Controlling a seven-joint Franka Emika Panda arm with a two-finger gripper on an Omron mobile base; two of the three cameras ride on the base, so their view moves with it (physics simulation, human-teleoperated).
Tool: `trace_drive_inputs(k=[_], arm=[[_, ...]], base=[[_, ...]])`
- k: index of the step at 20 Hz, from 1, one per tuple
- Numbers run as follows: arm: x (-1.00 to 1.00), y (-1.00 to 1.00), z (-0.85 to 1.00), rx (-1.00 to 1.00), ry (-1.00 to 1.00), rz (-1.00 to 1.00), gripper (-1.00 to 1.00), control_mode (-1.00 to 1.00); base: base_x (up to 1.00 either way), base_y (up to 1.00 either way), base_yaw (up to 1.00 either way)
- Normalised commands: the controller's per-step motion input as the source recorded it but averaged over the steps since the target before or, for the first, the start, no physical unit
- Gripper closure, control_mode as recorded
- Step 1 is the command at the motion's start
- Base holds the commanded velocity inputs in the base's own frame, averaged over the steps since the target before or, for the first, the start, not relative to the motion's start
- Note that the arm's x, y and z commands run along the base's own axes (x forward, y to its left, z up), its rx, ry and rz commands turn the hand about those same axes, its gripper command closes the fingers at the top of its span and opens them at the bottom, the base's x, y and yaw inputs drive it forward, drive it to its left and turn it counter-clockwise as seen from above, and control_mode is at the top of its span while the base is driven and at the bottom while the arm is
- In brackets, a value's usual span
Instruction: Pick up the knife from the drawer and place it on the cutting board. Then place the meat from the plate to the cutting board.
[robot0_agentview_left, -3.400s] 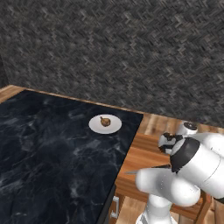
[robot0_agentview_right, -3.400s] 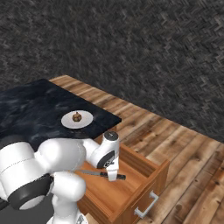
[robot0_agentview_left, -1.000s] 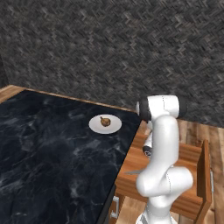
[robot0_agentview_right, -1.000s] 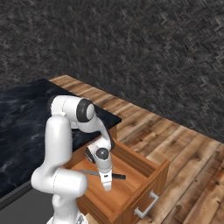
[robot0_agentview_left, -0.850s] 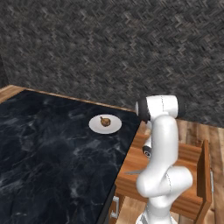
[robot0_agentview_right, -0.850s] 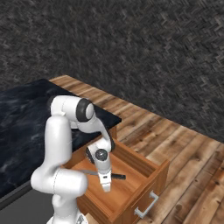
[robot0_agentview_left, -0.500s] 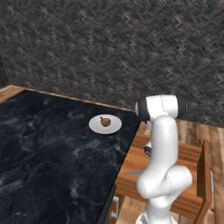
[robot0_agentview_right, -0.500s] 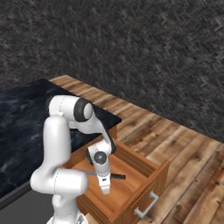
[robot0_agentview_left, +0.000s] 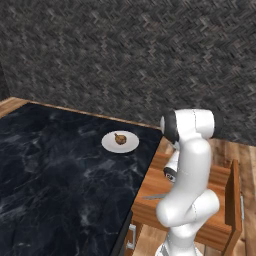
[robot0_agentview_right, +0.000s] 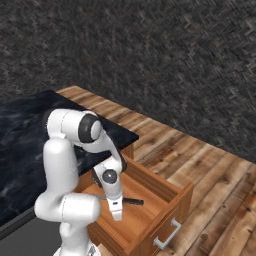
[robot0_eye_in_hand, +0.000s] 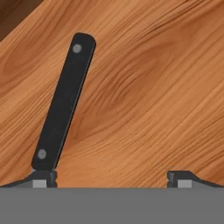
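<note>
Inside the open wooden drawer (robot0_agentview_right: 150, 200), the knife (robot0_eye_in_hand: 64, 107) lies flat on the floor. Seen from the hand camera, its dark handle runs from 7 o'clock up toward 12 o'clock. Above it, the gripper (robot0_eye_in_hand: 111, 177) hangs with jaws spread wide, holding nothing; one fingertip (robot0_eye_in_hand: 41, 178) sits at the handle's lower end.

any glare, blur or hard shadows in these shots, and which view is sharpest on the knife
Left base view: soft pale sheen on the black counter, no harsh glare. Right base view: a dim shadow inside the drawer, edges slightly soft. Hand view: sharpest, the knife handle crisp on clear wood grain.
</note>
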Motion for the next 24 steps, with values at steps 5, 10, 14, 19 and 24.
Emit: trace_drive_inputs(k=[5, 10, 14, 19, 24], arm=[[0.25, -0.11, 0.26, 0.0, 0.02, 0.0, -1.0, -1.0], [0.49, -0.15, 0.0, 0.0, 0.0, 0.0, -1.0, -1.0], [0.51, -0.23, 0.0, 0.0, 0.0, 0.02, -1.0, -1.0], [0.27, -0.08, -0.12, 0.0, 0.02, 0.02, -1.0, -1.0], [0.02, -0.04, -0.36, 0.0, 0.11, 0.0, -1.0, -1.0]], base=[[0.0, 0.0, 0.0], [0.0, 0.0, 0.0], [0.0, 0.0, 0.0], [0.0, 0.0, 0.0], [0.0, 0.0, 0.0]])
